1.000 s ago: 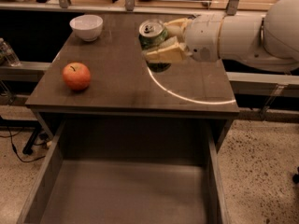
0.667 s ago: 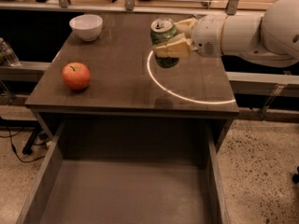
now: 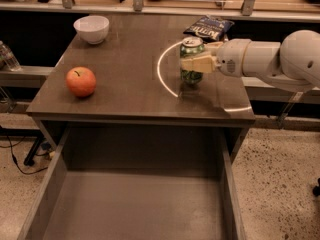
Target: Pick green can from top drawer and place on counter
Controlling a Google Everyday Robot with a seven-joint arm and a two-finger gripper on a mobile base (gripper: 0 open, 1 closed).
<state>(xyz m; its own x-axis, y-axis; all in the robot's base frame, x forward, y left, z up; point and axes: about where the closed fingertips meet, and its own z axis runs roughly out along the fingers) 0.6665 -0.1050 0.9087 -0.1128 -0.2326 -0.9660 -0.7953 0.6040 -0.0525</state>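
Gripping the green can (image 3: 191,48) around the middle of its body, the end effector (image 3: 190,62) reached in from the right edge of the counter (image 3: 130,91). One pale finger lay across the can's near face and the other was hidden behind it, so the jaws were closed to just the can's width. The can stood upright with its silver top showing, towards the right edge and nearer the front right corner than the far one. Its base was at the counter surface or barely above it; contact could not be told for certain. A bright arc of reflected light (image 3: 161,74) curved just beside it on the left. The top drawer (image 3: 135,209) stood pulled out below the front edge with nothing seen on its flat bottom.

Judged as an object, the can was probably light, with thin, smooth aluminium walls that would dent under a hard squeeze and slip under a weak one. A mid-body hold across the diameter, as here, looked the soundest, keeping it level and clear of the rim and pull tab.

An apple (image 3: 81,81) sat near the left edge, a white bowl (image 3: 92,29) by the far left corner and a chip bag (image 3: 210,28) at the far edge behind the can, all apart from it.
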